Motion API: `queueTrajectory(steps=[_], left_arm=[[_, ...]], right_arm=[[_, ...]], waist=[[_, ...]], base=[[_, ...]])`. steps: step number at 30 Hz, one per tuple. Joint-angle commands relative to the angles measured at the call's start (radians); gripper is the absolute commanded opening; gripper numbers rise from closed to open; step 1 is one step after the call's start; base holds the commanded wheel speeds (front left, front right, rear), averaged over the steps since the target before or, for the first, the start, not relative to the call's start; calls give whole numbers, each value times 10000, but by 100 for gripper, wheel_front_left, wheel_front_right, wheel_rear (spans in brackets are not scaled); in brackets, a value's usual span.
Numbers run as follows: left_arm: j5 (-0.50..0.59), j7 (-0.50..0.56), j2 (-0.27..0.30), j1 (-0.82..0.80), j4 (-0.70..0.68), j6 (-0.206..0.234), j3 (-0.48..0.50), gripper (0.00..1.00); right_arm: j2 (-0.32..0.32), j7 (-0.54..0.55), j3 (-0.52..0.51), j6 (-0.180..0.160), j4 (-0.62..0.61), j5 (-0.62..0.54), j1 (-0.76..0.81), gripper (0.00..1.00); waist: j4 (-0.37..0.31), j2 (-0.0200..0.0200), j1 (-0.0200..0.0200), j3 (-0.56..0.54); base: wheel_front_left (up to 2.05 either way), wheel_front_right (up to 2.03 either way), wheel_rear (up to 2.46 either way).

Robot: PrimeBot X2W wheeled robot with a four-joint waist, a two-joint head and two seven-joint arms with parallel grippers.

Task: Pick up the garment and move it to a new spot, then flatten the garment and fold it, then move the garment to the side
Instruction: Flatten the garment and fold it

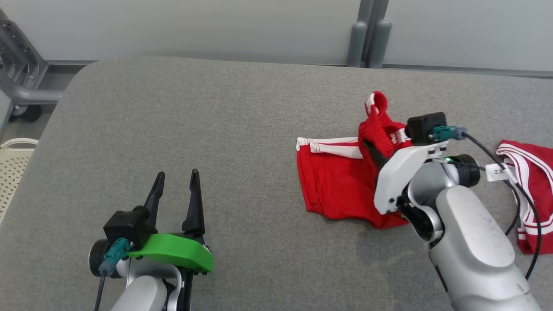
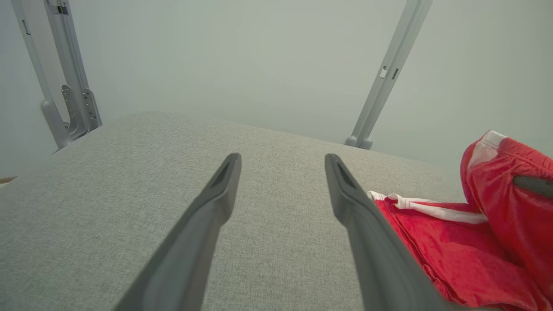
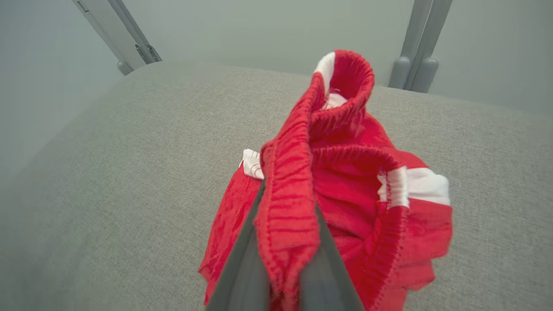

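Observation:
The garment is a pair of red shorts (image 1: 335,177) with white stripes, lying right of centre on the grey padded table (image 1: 194,129). My right gripper (image 1: 373,149) is shut on the elastic waistband (image 3: 287,216), which is bunched and lifted above the table while the legs still rest on it. The waistband loops up past the fingers (image 3: 242,268). My left gripper (image 1: 177,183) stands open at the lower left, well apart from the shorts (image 2: 458,242), with bare table between its fingers (image 2: 216,203).
A second red and white garment (image 1: 529,181) lies at the table's right edge, under the right arm's cable. Grey metal posts (image 1: 367,34) stand behind the table. A metal frame (image 1: 21,73) and a pale perforated basket (image 1: 11,168) sit off the left side.

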Motion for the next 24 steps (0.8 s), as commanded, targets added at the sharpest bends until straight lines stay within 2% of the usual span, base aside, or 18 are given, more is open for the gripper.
queueTrajectory(steps=[1,17,18,19,20,24], left_arm=[[-50,-60,-8,38,17,-24,12,100],[-102,-130,-255,-6,239,-134,-165,100],[-106,-135,-267,-19,250,-143,-171,100],[-107,-141,-278,-37,264,-141,-174,100],[-108,-145,-286,-53,278,-134,-176,100],[-110,-154,-298,-79,313,-147,-168,100]], right_arm=[[20,16,97,0,120,-131,-169,0],[528,-249,1233,0,2977,-1242,-1080,0],[534,-300,1267,0,3114,-1256,-1140,18],[542,-358,1338,0,3232,-1262,-1205,48],[548,-413,1454,0,3303,-1148,-1243,100],[552,-642,1725,0,3381,-799,-1390,100]], waist=[[94,106,0,-54],[454,106,0,-152],[461,106,0,-144],[469,106,0,-140],[477,106,0,-140],[461,106,0,-149]], base=[[0,0,0],[0,0,0],[0,0,0],[0,0,0],[0,0,0],[0,0,0]])
